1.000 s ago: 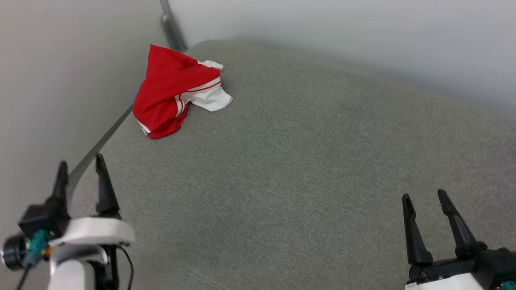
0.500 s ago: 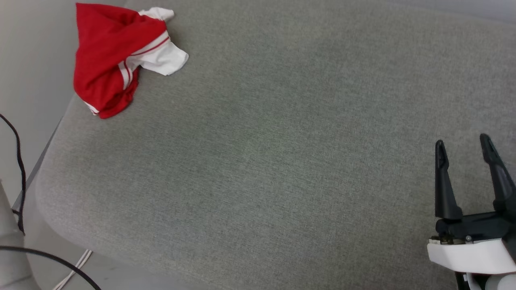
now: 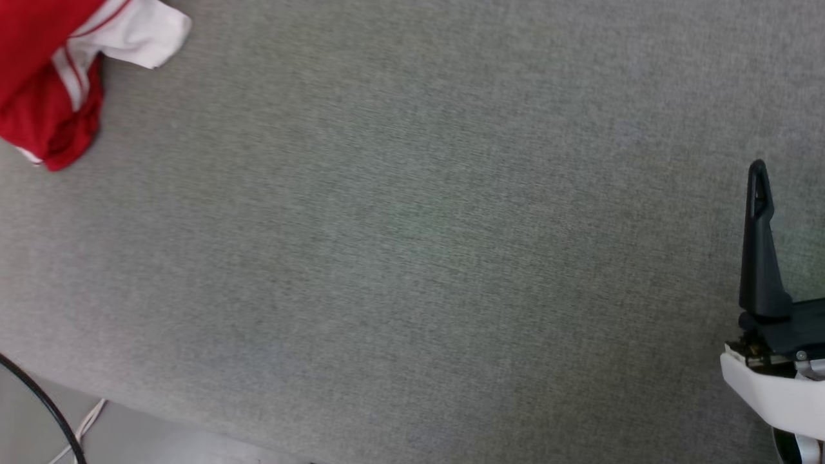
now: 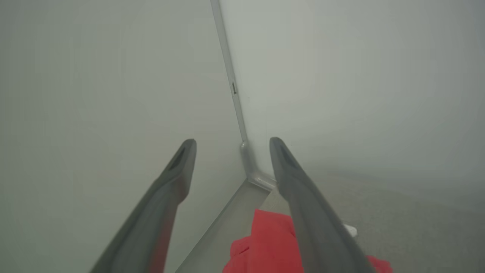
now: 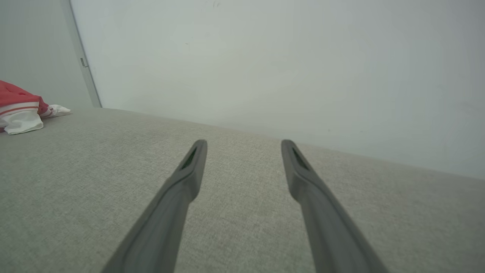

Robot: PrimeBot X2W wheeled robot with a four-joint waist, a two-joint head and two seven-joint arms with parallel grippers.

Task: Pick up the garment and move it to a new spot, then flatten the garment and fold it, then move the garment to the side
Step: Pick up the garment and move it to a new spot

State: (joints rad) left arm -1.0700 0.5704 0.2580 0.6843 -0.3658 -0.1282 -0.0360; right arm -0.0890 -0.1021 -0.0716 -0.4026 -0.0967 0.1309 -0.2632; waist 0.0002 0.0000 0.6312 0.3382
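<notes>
The garment (image 3: 45, 96) lies crumpled at the far left corner of a grey cushioned surface (image 3: 412, 225), red with a white sleeve (image 3: 145, 32) and striped trim; its letters are hidden in the folds. In the left wrist view, my left gripper (image 4: 232, 141) is open and empty in the air, with the garment (image 4: 265, 246) below and just beyond its fingers. My right gripper (image 5: 245, 144) hovers open and empty over the bare cushion, far to the right of the garment (image 5: 19, 110). One right finger (image 3: 760, 245) stands at the head view's right edge.
Pale walls meet in a corner with a grey trim strip (image 4: 235, 98) right behind the garment. The cushion's front edge runs along the lower left, with floor and a black cable (image 3: 38, 406) below it.
The head camera has swung down and to the right, so the garment sits at the picture's top left edge. The left gripper has left the head view. The garment itself has not moved.
</notes>
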